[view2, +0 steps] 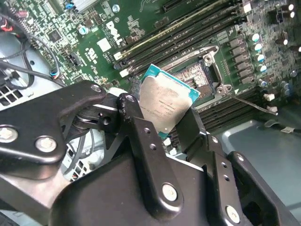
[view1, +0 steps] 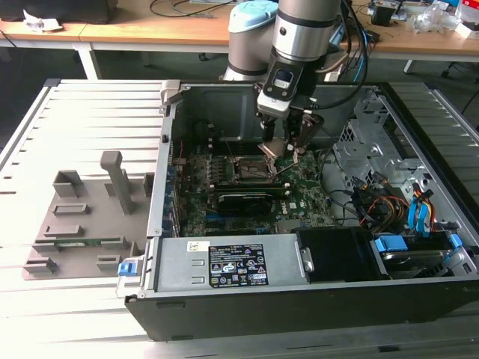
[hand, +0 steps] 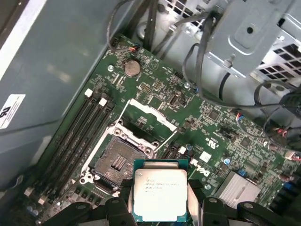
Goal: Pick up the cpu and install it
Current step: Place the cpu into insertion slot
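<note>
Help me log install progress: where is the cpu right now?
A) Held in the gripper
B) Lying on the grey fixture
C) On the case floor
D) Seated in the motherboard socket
A: in the first wrist view the cpu is clamped in the gripper, and the socket beside it lies open and bare.

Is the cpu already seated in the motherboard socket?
No, in the first wrist view the socket is empty and the hand holds the cpu clear of it.
</note>
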Motion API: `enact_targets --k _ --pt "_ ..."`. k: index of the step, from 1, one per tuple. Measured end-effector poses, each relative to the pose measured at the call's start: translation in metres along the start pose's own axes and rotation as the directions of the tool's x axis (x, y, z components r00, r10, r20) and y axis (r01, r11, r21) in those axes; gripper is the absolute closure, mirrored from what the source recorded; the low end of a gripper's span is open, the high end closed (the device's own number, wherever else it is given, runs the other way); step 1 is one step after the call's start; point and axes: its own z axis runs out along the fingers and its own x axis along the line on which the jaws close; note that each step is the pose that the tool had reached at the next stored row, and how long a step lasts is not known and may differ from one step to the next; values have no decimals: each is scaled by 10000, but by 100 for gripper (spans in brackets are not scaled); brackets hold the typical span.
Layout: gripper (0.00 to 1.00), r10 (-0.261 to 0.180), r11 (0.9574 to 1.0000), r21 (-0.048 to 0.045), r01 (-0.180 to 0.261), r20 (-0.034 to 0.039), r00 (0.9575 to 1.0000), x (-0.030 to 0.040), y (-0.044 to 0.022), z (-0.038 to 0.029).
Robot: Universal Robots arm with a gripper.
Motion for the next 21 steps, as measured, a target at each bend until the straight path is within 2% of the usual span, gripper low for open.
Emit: enact_targets --k 8,10,13,15,17,18,19,20,21 --pt "45 916 9958 32 -916 -54 9958 0 0 7" --pt "45 1226 9925 44 -1226 -72 9924 0 1 9" --pt "45 2137 9769 83 -2136 -123 9768 1 1 17" --pt "45 2454 9694 98 -2453 -140 9693 1 1 19" --pt "45 2805 9598 114 -2803 -159 9597 1 1 23" --pt "45 3246 9458 136 -3243 -182 9457 1 2 28" --pt "45 3486 9373 150 -3483 -193 9371 1 2 32" --pt "45 3894 9211 173 -3890 -211 9208 1 2 37" --pt "45 4037 9148 182 -4034 -217 9146 1 2 39"
